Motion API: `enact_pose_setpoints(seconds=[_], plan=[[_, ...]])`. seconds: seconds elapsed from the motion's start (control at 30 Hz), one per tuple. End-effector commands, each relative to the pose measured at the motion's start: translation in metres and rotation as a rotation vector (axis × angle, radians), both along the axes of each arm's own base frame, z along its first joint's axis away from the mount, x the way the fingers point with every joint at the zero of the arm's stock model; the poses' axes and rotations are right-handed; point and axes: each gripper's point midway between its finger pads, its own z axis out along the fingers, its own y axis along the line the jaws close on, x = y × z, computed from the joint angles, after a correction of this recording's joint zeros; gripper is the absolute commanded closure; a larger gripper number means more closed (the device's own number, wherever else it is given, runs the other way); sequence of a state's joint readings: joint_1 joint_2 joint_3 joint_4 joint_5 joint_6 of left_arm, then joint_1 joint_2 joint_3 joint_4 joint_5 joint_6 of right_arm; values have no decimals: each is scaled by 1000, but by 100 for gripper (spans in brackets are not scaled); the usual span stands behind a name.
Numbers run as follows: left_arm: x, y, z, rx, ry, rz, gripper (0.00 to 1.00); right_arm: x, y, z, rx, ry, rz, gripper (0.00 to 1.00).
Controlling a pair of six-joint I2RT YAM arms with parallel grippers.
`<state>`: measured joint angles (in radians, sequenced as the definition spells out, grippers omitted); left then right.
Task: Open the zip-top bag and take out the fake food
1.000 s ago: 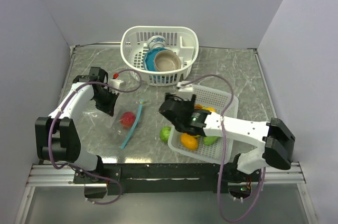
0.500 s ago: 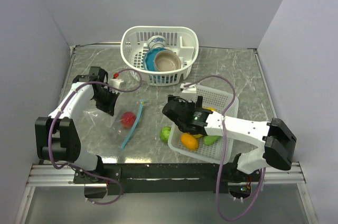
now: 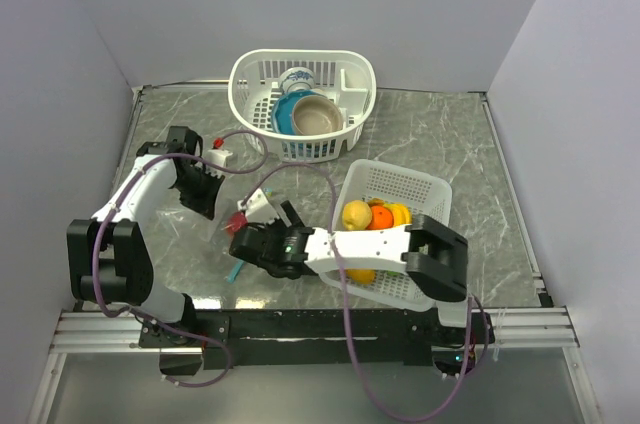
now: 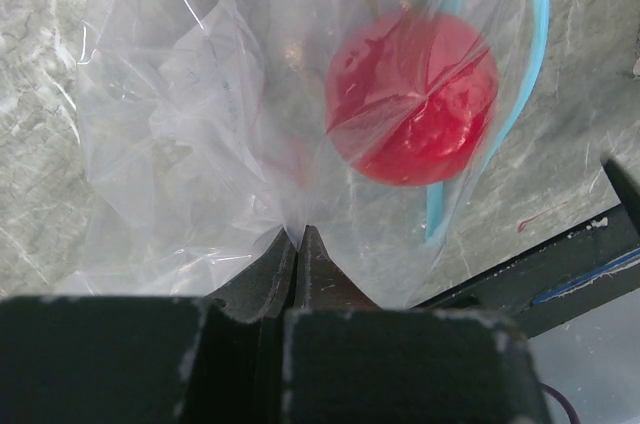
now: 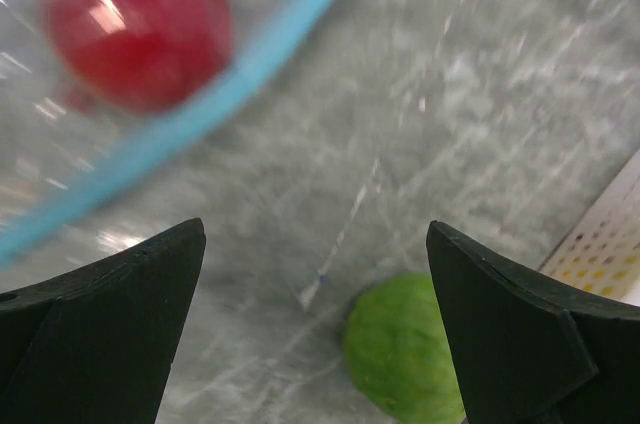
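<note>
Two arms, two white plastic baskets and one zip-top bag (image 4: 180, 94) are on a grey marbled counter (image 3: 450, 134).

The bag is clear, crinkled film and lies at the left-centre of the counter, its upper film pulled up. Two parted teal-blue zip strips run along its right side. It holds one red apple (image 4: 412, 99), round and glossy.

The left end effector (image 4: 298, 239) has its fingers pressed together on a pinched fold of the film, near its middle. The right end effector (image 5: 315, 244) has its fingers spread wide with nothing between them. It hangs above the counter just beside the zip strips.

One green piece (image 5: 400, 354), rounded with dimpled skin, lies on bare counter between the strips and the rectangular basket (image 3: 435, 189). That basket has perforated walls and holds one lemon (image 3: 355, 214), one orange (image 3: 380, 216) and one banana (image 3: 400, 214). A further yellow-orange piece (image 3: 360, 274) sits partly under the right arm, and its kind cannot be told.

The rounded slotted basket (image 3: 245, 94) at the back holds one teal bowl (image 3: 283, 119), one tan bowl (image 3: 318, 116) and one blue-and-white cup (image 3: 297, 79).

In the top view the right arm hides the green piece and most of the apple. The right wrist view shows both, blurred. Only the left wrist view shows the grip on the film.
</note>
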<state>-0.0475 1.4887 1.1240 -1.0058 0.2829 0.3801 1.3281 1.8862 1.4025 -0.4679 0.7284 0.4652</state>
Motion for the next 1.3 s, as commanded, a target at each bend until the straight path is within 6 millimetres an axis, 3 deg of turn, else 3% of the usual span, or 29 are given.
enact_pose_setpoints(seconds=[0.0, 0.2, 0.37, 0.73, 1.03, 1.13, 1.27], plan=[[7, 3, 7, -10, -46, -11, 99, -4, -23, -13, -48, 46, -67, 0], [8, 3, 6, -25, -41, -11, 99, -8, -63, -23, -61, 46, -152, 0], [9, 1, 7, -37, -40, -12, 99, -13, -81, -24, -64, 52, -174, 0], [5, 2, 14, -32, -46, -27, 99, -26, -106, -57, -154, 113, -188, 0], [5, 1, 15, -44, -42, -27, 99, -35, -142, -91, -277, 183, -226, 0], [5, 0, 13, -46, -41, -29, 99, -36, -146, -97, -327, 209, -234, 0], [5, -1, 13, -55, -37, -28, 99, -33, -124, -95, -349, 235, -212, 0]])
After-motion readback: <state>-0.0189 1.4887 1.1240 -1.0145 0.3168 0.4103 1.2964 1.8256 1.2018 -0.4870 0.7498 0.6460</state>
